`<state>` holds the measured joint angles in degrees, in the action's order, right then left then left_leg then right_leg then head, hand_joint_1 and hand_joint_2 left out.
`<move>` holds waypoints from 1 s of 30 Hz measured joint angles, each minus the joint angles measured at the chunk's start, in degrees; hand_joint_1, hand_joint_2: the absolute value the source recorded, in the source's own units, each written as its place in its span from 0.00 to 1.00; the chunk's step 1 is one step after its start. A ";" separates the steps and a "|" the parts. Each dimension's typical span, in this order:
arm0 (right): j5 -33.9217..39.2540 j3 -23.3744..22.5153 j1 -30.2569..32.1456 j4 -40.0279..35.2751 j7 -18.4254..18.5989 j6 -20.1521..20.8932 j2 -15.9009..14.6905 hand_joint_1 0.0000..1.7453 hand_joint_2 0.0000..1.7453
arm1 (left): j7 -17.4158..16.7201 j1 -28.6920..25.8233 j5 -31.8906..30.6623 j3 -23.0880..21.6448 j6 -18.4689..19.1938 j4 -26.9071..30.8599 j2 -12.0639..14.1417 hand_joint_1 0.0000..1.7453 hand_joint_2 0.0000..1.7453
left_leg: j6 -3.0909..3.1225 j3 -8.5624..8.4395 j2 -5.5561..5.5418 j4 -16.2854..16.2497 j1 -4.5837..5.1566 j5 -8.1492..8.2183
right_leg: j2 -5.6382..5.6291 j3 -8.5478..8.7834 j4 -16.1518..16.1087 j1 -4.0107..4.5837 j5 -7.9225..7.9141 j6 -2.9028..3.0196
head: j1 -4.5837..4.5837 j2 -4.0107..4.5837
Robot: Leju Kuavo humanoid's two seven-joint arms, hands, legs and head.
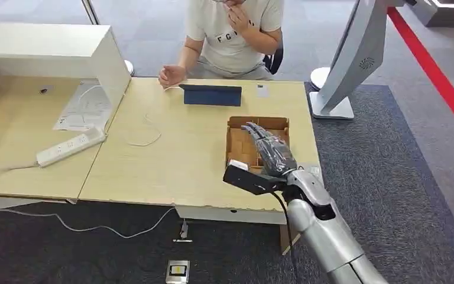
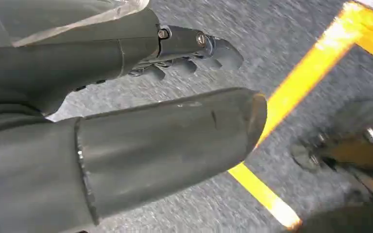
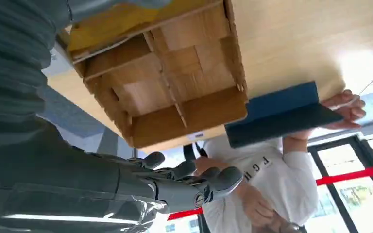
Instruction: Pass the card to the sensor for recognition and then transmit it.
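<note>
Right hand (image 1: 270,149) above cardboard tray (image 1: 236,125)

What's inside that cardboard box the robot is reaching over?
The cardboard box shows bare cardboard dividers and compartments. The right hand hovering above covers part of it, so a card there can't be ruled out.

Silver right arm (image 1: 325,231), dark hand (image 1: 270,149), black cable.
</note>
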<state>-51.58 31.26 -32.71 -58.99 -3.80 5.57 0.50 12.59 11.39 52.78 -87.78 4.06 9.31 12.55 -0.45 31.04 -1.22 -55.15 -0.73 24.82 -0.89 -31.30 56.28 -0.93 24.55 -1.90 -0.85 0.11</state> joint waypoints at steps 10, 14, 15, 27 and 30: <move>1.36 0.22 1.96 2.95 1.25 1.01 0.07 0.00 1.00 | -0.61 -0.39 -4.09 -0.04 0.53 0.15 -1.93 0.00 0.00 | 0.00 -0.03 0.04 -0.01 -0.01 0.01 | 0.00 -0.01 -0.04 0.01 0.00 0.00 | 0.02 -0.02; 1.51 0.22 2.49 2.95 1.49 1.20 -0.28 0.00 1.00 | -0.55 -0.41 -5.29 -0.07 0.57 0.15 -2.34 0.00 0.00 | 0.00 -0.03 0.04 0.00 -0.02 0.01 | 0.00 -0.01 -0.04 0.01 0.00 0.00 | 0.02 -0.02; 1.49 0.22 2.50 2.95 1.57 1.14 -0.46 0.00 1.00 | -0.50 -0.40 -5.55 -0.11 0.57 0.15 -2.45 0.00 0.00 | 0.00 -0.03 0.04 -0.01 -0.01 0.01 | 0.00 -0.01 -0.04 0.01 0.00 0.00 | 0.00 0.00; -0.57 0.22 2.22 4.44 0.04 -1.44 -1.31 0.00 1.00 | -0.68 -0.39 -8.15 -0.42 -0.02 0.15 -3.33 0.00 0.00 | 0.00 -0.02 0.04 -0.01 -0.01 0.01 | 0.00 0.00 -0.03 0.01 -0.01 0.00 | 0.00 -0.02; -1.59 0.26 1.82 5.33 -0.37 -2.49 -1.31 0.00 1.00 | -0.70 -0.38 -8.83 -0.50 -0.04 0.15 -3.41 0.00 0.00 | 0.00 -0.02 0.04 0.00 -0.01 0.01 | 0.00 0.00 -0.03 0.01 -0.01 0.00 | 0.00 -0.02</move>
<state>-53.17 31.52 -30.89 -53.67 -4.17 3.08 -0.81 11.89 11.01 43.95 -88.28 4.02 9.46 9.14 -0.44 31.02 -1.19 -55.16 -0.74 24.83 -0.89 -31.30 56.25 -0.92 24.54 -1.90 -0.85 0.09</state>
